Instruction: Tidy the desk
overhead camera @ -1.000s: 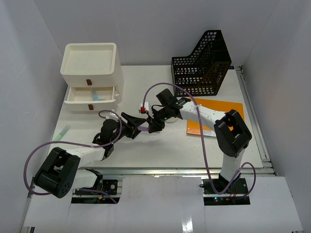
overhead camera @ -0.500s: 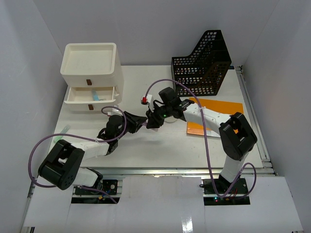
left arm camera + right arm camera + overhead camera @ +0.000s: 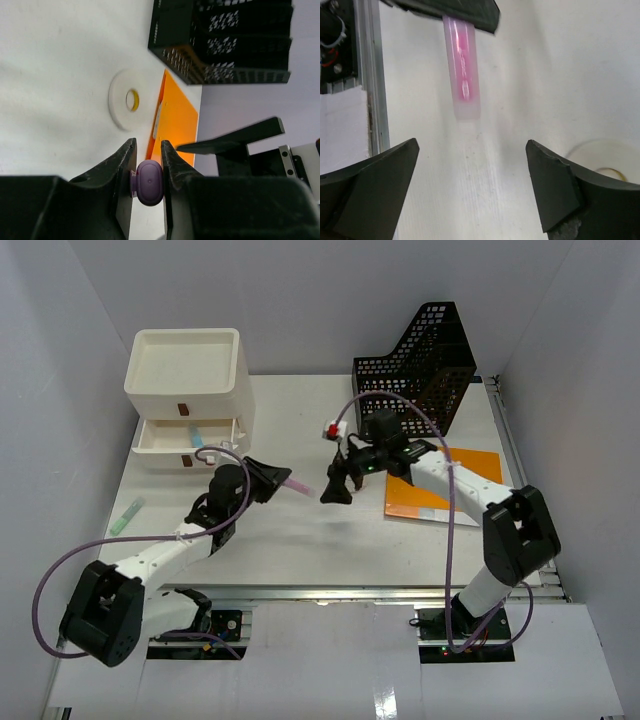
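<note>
The desk (image 3: 300, 545) is the white top filling the middle of the overhead view, rail along its near edge, and it lies directly beneath both end effectors. The left end effector (image 3: 274, 478) hangs over the centre, a touch toward 9 o'clock, its fingers (image 3: 122, 165) pressed in on a pink pen (image 3: 298, 485). The wrist view shows the pen's purple butt squeezed tight between them. The pen's tip points toward 3 o'clock, straight at the right end effector (image 3: 337, 490), which sits just beside it over the centre. That one is spread wide: in its own view the two fingers (image 3: 370, 190) stand well apart, and the pen hangs in line with the gap, touching neither.

Now the count. Two pens: the pink one in the grip and one mint-green pen (image 3: 127, 515) lying flat on the desk out at 9 o'clock. One white tape roll (image 3: 127, 100) lies flat close under the right end effector. One orange folder (image 3: 455, 465) lies at 3 o'clock, just beside the roll. One black mesh file holder (image 3: 420, 370) stands at 1 o'clock, touching the folder's far edge or nearly so. One white drawer box (image 3: 185, 365) stands at 10 o'clock. One of its drawers is pulled open with one pale blue item (image 3: 197, 435) inside, too small to name.
</note>
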Available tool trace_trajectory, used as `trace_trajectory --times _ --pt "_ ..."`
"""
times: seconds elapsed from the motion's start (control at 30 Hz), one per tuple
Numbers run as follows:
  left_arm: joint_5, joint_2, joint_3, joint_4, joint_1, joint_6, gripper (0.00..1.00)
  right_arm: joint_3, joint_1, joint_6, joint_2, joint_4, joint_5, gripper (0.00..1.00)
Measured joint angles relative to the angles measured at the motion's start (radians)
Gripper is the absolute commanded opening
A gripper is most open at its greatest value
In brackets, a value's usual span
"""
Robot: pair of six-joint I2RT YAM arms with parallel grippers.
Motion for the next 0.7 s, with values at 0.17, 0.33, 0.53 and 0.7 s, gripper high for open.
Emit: trace_trajectory --times 0.17,0.33,0.53,0.7 --pt "0.006 -0.085 0.136 -0.163 0.217 0.113 0.12 -0.091 -0.265 -0.047 -0.19 0.014 -0.179 0.9" --pt "0.106 -0.024 0.288 -0.284 0.521 0.209 0.13 -0.303 -0.411 -0.059 -0.401 0.05 -0.289 0.9" --pt "0.225 0.161 0.414 -0.37 0.679 0.242 0.32 -0.373 -0.495 -0.048 -0.447 0.092 -0.374 0.9" --pt "0.25 0.274 0.521 -0.428 0.709 0.277 0.59 -0.38 -0.532 -0.045 -0.455 0.118 -0.416 0.9"
